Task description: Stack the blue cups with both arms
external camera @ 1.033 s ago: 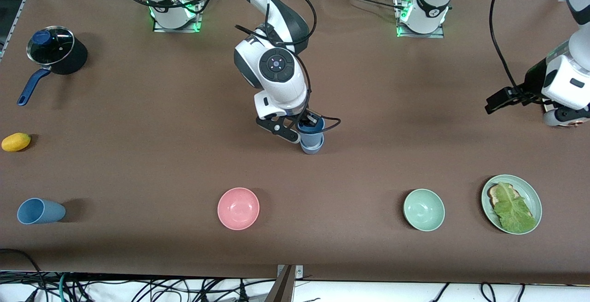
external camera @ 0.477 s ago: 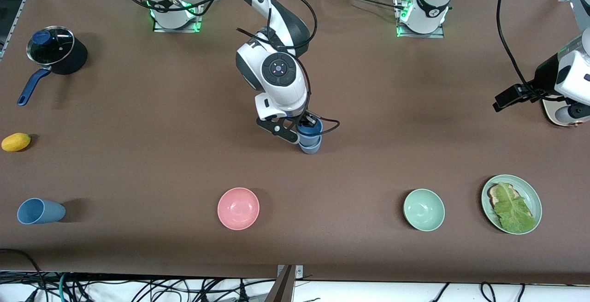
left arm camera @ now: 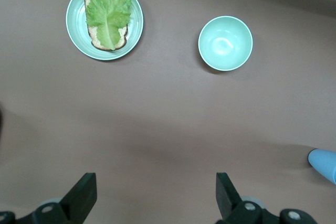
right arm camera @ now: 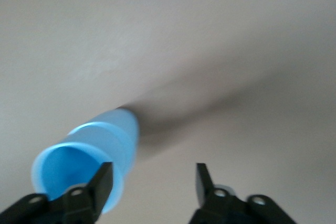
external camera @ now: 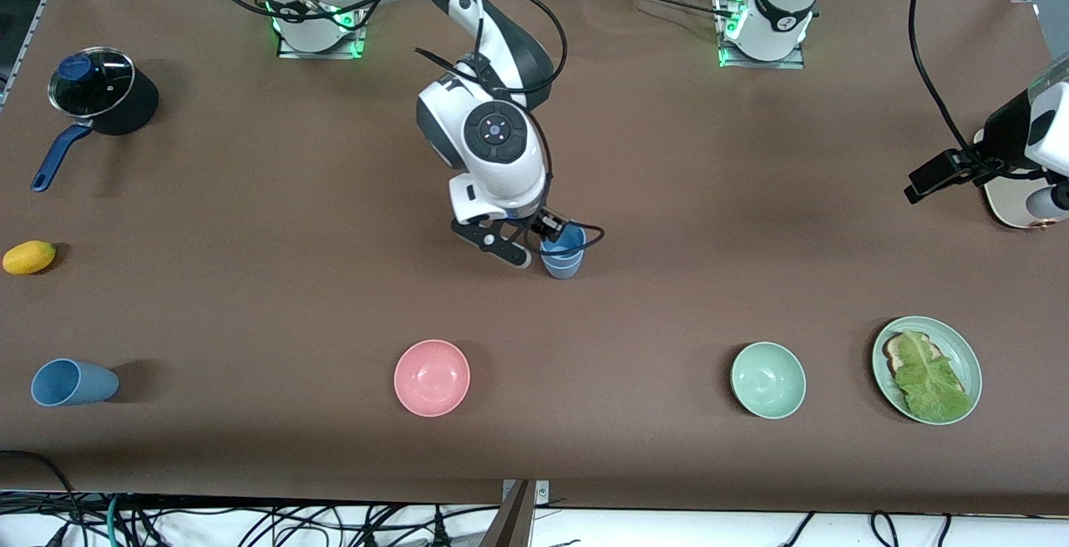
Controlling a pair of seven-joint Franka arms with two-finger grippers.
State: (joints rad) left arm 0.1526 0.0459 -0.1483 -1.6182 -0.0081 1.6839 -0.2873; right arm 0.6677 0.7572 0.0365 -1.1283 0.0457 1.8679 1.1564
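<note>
Two blue cups [external camera: 564,256] stand nested as one stack at the middle of the table; the stack also shows in the right wrist view [right arm camera: 89,150]. My right gripper [external camera: 528,245] is open just beside the stack, toward the right arm's end. In its wrist view the right gripper [right arm camera: 153,174] has bare table between its fingers, and the stack lies outside one finger [right arm camera: 102,182]. A third blue cup [external camera: 71,382] lies on its side near the front edge at the right arm's end. My left gripper [left arm camera: 156,198] is open and empty, high over the left arm's end of the table.
A pink bowl [external camera: 432,377], a pale green bowl [external camera: 768,380] and a green plate with lettuce on toast [external camera: 927,370] sit along the front. A lidded black pot [external camera: 100,96] and a yellow fruit [external camera: 29,257] are at the right arm's end.
The upper cup has sunk into the lower one. My right gripper has let go of it and shifted toward the right arm's end. The left arm has drawn back toward its end of the table.
</note>
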